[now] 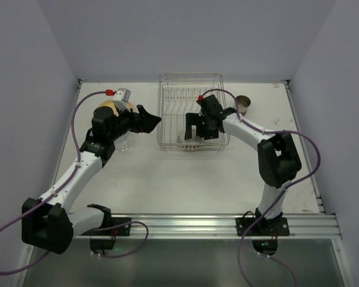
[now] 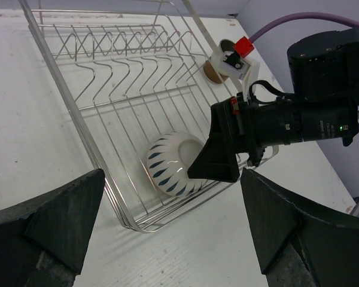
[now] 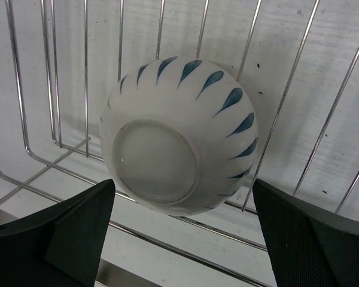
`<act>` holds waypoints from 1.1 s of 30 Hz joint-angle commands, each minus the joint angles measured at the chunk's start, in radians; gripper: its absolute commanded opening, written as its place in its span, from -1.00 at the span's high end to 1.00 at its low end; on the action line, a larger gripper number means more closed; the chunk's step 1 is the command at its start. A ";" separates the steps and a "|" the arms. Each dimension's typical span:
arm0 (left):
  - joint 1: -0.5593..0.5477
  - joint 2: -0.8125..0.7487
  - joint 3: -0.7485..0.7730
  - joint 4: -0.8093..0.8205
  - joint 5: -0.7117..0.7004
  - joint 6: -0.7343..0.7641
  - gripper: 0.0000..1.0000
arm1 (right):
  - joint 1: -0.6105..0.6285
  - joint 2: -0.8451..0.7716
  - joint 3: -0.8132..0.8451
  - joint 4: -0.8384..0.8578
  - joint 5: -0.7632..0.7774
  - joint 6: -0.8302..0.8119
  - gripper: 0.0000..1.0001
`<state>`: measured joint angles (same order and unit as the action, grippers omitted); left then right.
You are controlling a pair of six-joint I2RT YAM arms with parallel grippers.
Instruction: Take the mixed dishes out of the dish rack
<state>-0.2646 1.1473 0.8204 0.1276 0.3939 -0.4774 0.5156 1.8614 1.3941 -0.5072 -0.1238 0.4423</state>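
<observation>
The silver wire dish rack (image 1: 178, 95) stands at the back middle of the table. A white cup (image 3: 179, 137) with blue drop marks lies upside down in the rack's near part, its base facing my right wrist camera. My right gripper (image 1: 192, 129) is open inside the rack, with one finger on each side of the cup (image 3: 182, 192), not touching it. My left gripper (image 1: 151, 119) is open and empty, just left of the rack, and faces its near left corner (image 2: 170, 206). The cup (image 2: 170, 162) and the rack (image 2: 107, 78) show in the left wrist view.
A brown cup (image 1: 243, 104) stands on the table right of the rack. A small clear glass (image 1: 124, 144) stands under my left arm. A tan round dish (image 1: 106, 106) shows partly behind the left arm. The rack's plate prongs (image 2: 125, 54) hold nothing.
</observation>
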 commanded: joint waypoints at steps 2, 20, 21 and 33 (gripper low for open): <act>-0.005 0.002 -0.006 0.053 0.028 0.022 -1.00 | -0.037 -0.036 -0.018 0.033 -0.039 0.036 -0.98; -0.007 0.028 -0.004 0.064 0.039 0.019 -1.00 | -0.106 0.045 -0.052 0.134 -0.243 0.081 -0.98; -0.007 0.028 -0.004 0.064 0.039 0.019 -1.00 | -0.106 0.050 -0.047 0.134 -0.243 0.081 -0.98; -0.007 0.040 -0.003 0.069 0.040 0.020 -1.00 | -0.141 0.104 0.072 0.089 -0.125 0.096 -0.58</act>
<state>-0.2649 1.1820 0.8204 0.1444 0.4160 -0.4774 0.3904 1.9347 1.4059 -0.3939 -0.3172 0.5320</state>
